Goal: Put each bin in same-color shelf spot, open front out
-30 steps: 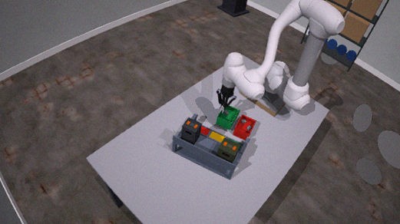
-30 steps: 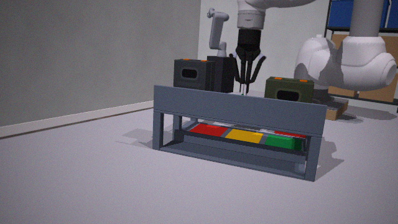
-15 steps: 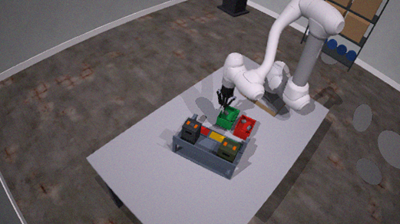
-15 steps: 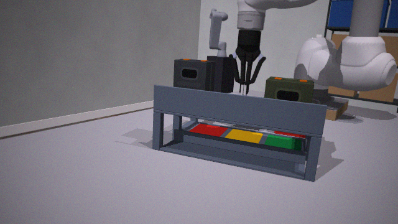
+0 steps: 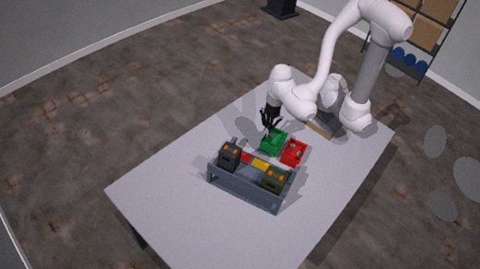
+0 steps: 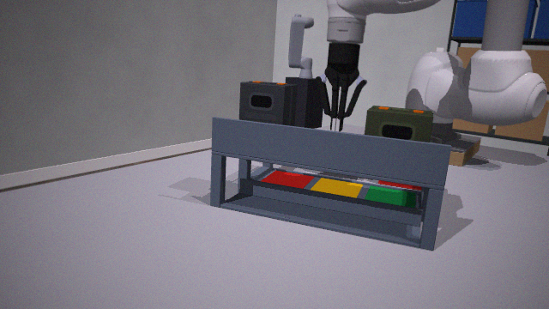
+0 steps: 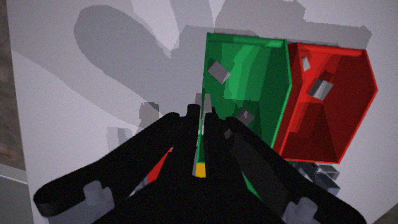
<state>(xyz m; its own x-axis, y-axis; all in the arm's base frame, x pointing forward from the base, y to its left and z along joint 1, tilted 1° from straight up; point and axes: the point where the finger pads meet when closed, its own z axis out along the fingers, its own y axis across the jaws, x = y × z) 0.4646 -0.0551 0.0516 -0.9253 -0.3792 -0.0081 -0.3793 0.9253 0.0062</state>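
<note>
The green bin (image 5: 279, 145) (image 7: 250, 60) stands behind the shelf with grey parts in it. The red bin (image 5: 289, 160) (image 7: 350, 110) stands close beside it, also with grey parts. My gripper (image 5: 267, 132) (image 6: 336, 128) (image 7: 202, 102) points down at the green bin's side wall. Its fingers are nearly together, one on each side of that wall, and look shut on it. The grey shelf (image 5: 243, 195) (image 6: 317, 148) has a red mark (image 5: 245, 157) (image 6: 287, 179), a yellow mark (image 5: 260, 164) (image 6: 336, 187) and a green mark (image 6: 386, 196). Fingers and arm parts hide some of the bin in the wrist view.
A dark grey case (image 5: 228, 163) (image 6: 253, 113) and an olive case (image 5: 267, 185) (image 6: 374, 124) stand on top of the shelf. The upper board (image 6: 257, 139) hangs low over the marks. The arm's base stands at the back of the table.
</note>
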